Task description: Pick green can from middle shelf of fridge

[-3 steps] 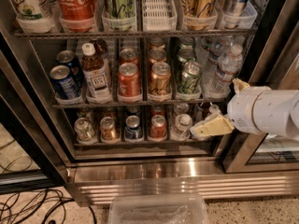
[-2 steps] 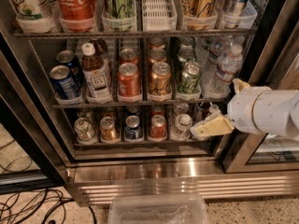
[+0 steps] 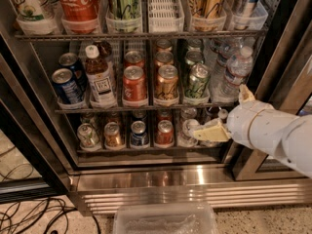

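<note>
The green can (image 3: 197,81) stands upright at the front of its tray on the middle shelf (image 3: 141,110) of the fridge (image 3: 161,178), right of centre, between a copper-orange can (image 3: 166,84) and water bottles (image 3: 236,72). A second green can (image 3: 193,58) stands behind it. My gripper (image 3: 210,132) comes in from the right on a white arm. It is below the green can, level with the bottom shelf and in front of its rightmost cans. It holds nothing that I can see.
The middle shelf also holds blue cans (image 3: 66,84), a brown bottle (image 3: 99,79) and red cans (image 3: 134,84). The top shelf has a Coca-Cola can (image 3: 78,1), a taller green can (image 3: 122,1) and a white tray (image 3: 165,9). A clear plastic bin (image 3: 165,218) and cables (image 3: 29,213) lie on the floor.
</note>
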`<state>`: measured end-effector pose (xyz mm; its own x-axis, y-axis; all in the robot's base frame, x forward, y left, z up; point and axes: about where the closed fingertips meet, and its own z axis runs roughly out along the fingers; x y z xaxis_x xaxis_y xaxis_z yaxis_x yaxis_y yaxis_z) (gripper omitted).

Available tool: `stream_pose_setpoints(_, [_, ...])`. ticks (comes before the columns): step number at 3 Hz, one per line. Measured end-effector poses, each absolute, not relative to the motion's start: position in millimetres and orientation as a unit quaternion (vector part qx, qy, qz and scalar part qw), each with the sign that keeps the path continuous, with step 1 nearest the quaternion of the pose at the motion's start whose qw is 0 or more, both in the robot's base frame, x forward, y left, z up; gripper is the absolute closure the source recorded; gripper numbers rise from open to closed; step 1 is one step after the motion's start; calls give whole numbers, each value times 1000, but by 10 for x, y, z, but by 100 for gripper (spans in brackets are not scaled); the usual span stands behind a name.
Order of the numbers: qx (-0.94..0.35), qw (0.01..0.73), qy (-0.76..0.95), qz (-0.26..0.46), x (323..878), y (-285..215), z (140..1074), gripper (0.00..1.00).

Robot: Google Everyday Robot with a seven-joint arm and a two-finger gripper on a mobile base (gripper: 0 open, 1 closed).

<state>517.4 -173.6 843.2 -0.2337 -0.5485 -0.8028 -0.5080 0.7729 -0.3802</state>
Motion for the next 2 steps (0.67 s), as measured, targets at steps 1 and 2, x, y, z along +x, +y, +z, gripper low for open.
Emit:
stream_pose_setpoints(1, [-271,565,779,-24,5265,-1912,8276,0])
stream_pose_setpoints(2, [-197,612,765,-31,5289,-2163,8147,0])
